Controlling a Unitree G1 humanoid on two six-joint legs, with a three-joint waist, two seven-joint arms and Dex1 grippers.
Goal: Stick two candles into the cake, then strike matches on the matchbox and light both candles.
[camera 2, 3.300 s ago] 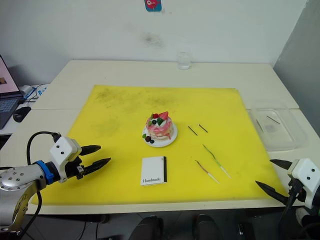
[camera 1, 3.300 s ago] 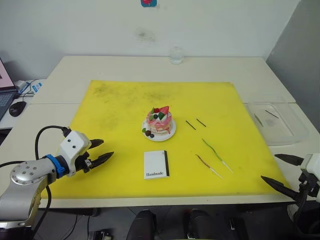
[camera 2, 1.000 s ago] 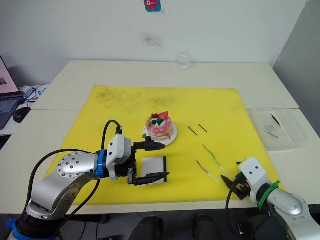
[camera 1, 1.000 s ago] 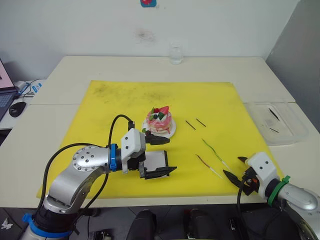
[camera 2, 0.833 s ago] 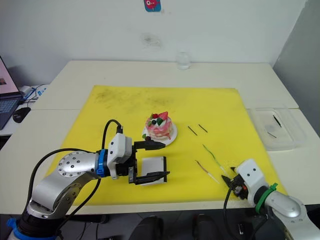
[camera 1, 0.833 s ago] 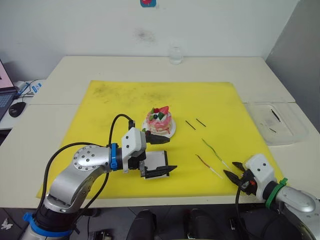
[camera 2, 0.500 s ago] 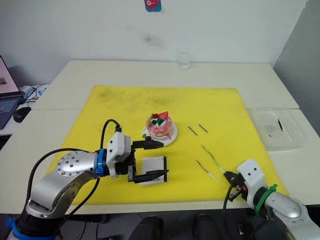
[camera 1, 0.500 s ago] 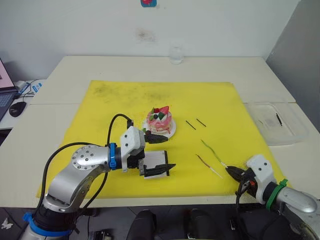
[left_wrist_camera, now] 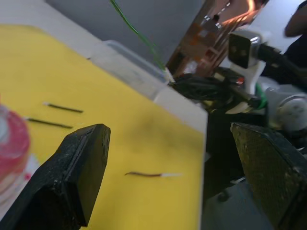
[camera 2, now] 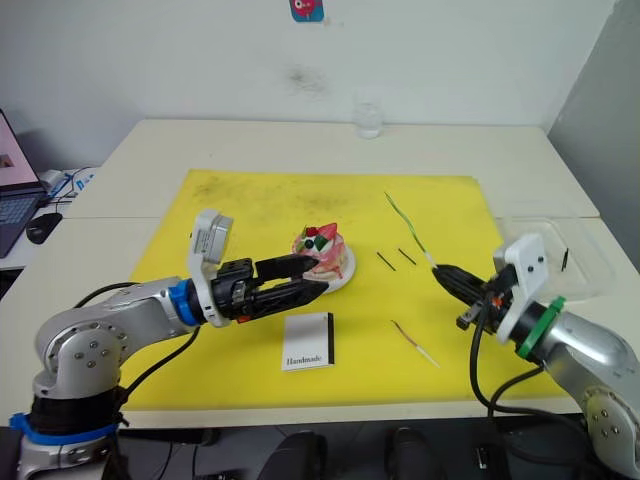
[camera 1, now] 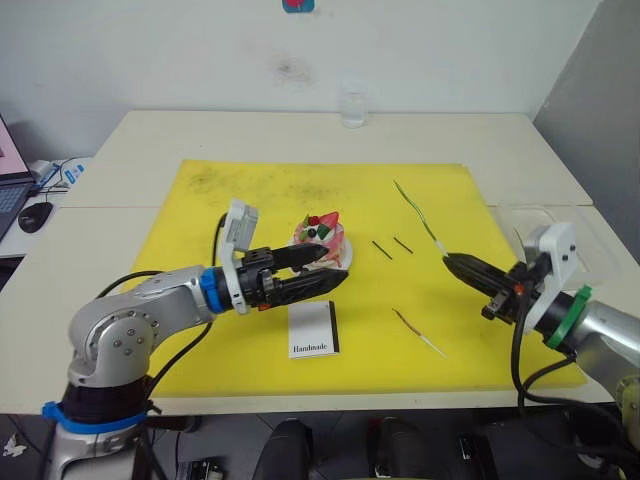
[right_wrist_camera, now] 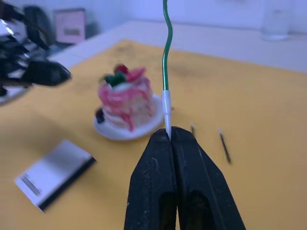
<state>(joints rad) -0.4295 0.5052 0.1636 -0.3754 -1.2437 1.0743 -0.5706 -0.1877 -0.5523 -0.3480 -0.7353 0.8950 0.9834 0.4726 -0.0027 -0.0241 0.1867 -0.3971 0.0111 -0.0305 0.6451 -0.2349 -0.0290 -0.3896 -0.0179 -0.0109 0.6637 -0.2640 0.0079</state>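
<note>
The right tool (camera 2: 447, 274) is pinching the white end of the thin, wavy green candle (camera 2: 404, 225), its 2 black fingers pressed together on it, and the stick is rising free above the yellow mat (camera 2: 240, 205) on the pale worktop (camera 2: 250, 140). The small round pink-and-white cake (camera 2: 320, 253), on its little white plate, is sitting near the mat's middle. The left tool (camera 1: 315, 272) is reaching in just beside the cake's plate with its fingers spread apart, gripping nothing. The thin dark-red candle (camera 2: 412, 341) is lying flat on the mat, well apart from the cake. The 2 short dark matches (camera 2: 395, 258) are resting between the cake and the right tool, and the flat white matchbox (camera 2: 308, 340) printed "Handmade" is lying in front of the cake.

The step in hand looks like bringing the green candle to the open left tool to hand it over. Since the grip is on the white end and the long part is pointing away, the left tool probably needs to take that part so the white end is free to go into the cake. A slow, straight push down beside the strawberry and berries should keep the slender stick from bending. The right tool could then steady the plate.
</note>
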